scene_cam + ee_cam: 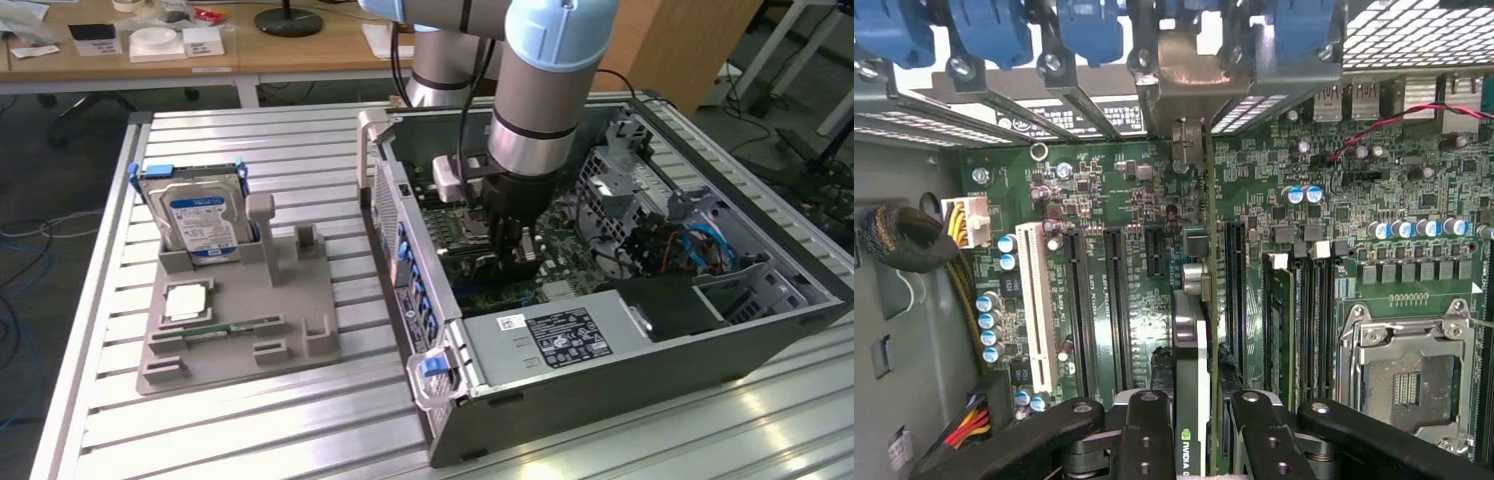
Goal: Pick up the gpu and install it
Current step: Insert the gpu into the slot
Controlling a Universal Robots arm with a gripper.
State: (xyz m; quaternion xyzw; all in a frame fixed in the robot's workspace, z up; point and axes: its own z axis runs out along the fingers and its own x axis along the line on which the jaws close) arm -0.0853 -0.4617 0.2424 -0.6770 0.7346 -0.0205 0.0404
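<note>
In the wrist view the gpu (1192, 340) stands edge-on, a thin dark card with a green logo on its cooler, running from my fingers (1145, 440) to its metal bracket (1189, 80) at the case's rear slots. My gripper (1199, 425) is shut on it, one finger on each side. The card stands upright over the black expansion slots of the green motherboard (1104, 200); whether it sits in a slot I cannot tell. In the exterior view my gripper (514, 255) reaches down inside the open computer case (694, 330), with the gpu (523, 250) dark between its fingers.
A white slot (1034, 300) and a CPU socket (1404, 370) flank the card. The power supply (567, 335) lies near the case rear, with cables (687, 250) at the exterior view's right. A grey fixture (240, 330) holds a hard drive (200, 215) and RAM stick (220, 328).
</note>
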